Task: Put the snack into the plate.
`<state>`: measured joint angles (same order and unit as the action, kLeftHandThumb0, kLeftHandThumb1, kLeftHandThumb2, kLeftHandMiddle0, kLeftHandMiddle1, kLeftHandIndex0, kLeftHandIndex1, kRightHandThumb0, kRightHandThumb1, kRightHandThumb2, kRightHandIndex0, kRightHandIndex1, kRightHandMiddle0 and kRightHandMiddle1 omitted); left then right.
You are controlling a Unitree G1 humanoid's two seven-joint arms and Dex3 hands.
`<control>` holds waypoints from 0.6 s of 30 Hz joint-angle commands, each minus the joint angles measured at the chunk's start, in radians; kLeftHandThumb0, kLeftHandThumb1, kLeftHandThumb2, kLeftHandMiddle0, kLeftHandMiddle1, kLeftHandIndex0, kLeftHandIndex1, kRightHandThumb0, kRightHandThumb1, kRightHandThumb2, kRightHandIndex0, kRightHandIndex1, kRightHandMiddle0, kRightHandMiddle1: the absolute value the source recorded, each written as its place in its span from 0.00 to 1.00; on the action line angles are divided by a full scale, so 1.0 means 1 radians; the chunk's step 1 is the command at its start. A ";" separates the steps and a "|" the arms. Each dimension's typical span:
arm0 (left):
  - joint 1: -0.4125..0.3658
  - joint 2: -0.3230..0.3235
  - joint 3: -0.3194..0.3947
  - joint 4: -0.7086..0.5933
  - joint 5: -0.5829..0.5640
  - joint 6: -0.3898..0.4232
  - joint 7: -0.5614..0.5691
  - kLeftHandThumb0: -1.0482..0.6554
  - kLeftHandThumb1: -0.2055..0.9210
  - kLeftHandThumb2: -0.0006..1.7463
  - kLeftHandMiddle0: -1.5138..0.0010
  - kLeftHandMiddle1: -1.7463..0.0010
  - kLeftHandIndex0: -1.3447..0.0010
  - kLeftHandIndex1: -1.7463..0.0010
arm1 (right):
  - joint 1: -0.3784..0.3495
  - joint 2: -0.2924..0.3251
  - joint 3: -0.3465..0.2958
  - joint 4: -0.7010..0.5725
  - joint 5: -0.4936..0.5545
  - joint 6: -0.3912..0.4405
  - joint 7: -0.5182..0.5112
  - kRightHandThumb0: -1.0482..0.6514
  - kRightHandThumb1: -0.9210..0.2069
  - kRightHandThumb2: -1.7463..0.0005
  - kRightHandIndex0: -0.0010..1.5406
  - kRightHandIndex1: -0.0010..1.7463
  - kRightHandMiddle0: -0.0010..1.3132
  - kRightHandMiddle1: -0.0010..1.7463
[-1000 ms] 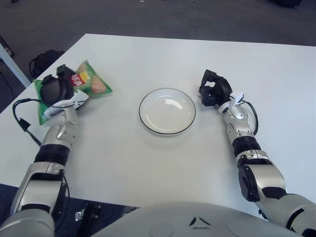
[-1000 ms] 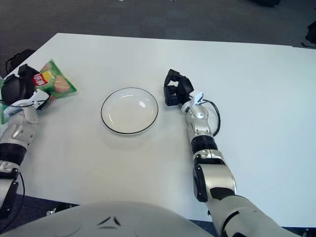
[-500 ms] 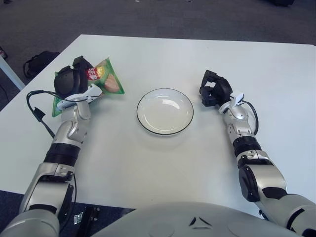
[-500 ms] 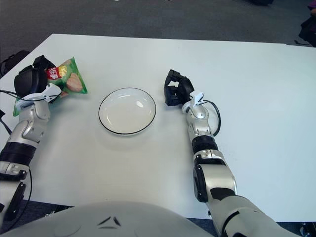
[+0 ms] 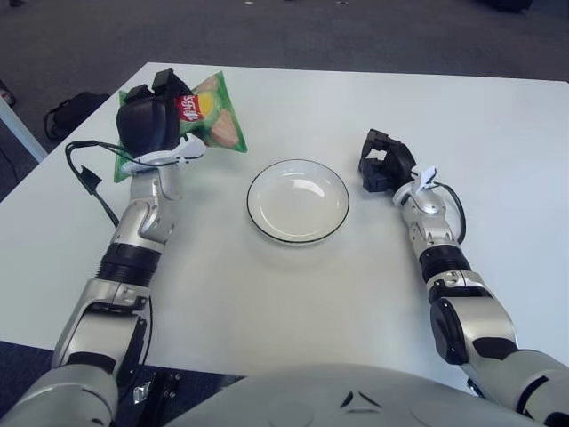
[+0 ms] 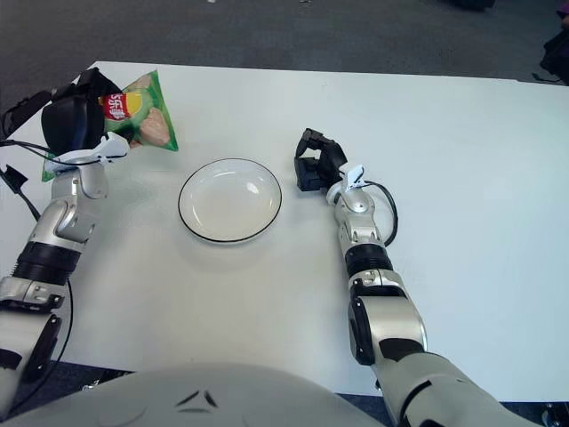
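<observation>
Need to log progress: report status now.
Left hand shut on snack bag, raised left of plate. Plate bare. Right hand idle, right of plate. Path unobstructed.

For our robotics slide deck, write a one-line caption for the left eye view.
Left hand holds a green snack bag left of the empty plate; right hand shows at the plate's right.

I can see a red logo with white lettering on the green snack bag point(image 5: 212, 114), but I can't read the letters.
</observation>
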<state>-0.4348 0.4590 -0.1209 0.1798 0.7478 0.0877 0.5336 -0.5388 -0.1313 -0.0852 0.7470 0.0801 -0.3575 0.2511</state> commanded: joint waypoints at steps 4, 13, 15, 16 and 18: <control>-0.026 -0.014 -0.003 -0.025 0.006 -0.015 -0.021 0.61 0.11 1.00 0.40 0.03 0.48 0.00 | 0.003 -0.011 0.011 0.020 -0.026 0.091 -0.035 0.33 0.55 0.23 0.83 1.00 0.48 1.00; -0.034 -0.041 -0.037 -0.087 0.030 -0.026 -0.070 0.61 0.11 1.00 0.39 0.04 0.48 0.00 | -0.017 -0.020 0.012 0.048 -0.029 0.144 -0.046 0.33 0.55 0.24 0.83 1.00 0.48 1.00; -0.034 -0.040 -0.039 -0.087 0.011 -0.053 -0.085 0.61 0.11 1.00 0.39 0.04 0.48 0.00 | -0.020 -0.021 0.011 0.051 -0.029 0.154 -0.050 0.33 0.55 0.24 0.83 1.00 0.48 1.00; -0.034 -0.041 -0.040 -0.087 0.000 -0.068 -0.091 0.61 0.11 1.00 0.40 0.04 0.48 0.00 | -0.021 -0.021 0.011 0.052 -0.030 0.159 -0.052 0.33 0.55 0.24 0.83 1.00 0.48 1.00; -0.034 -0.046 -0.038 -0.079 -0.040 -0.115 -0.111 0.61 0.11 1.00 0.40 0.03 0.48 0.00 | -0.023 -0.022 0.009 0.054 -0.030 0.167 -0.057 0.33 0.54 0.24 0.83 1.00 0.47 1.00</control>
<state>-0.4423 0.4159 -0.1558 0.1090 0.7417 0.0226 0.4471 -0.5846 -0.1430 -0.0804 0.7633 0.0654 -0.2451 0.2056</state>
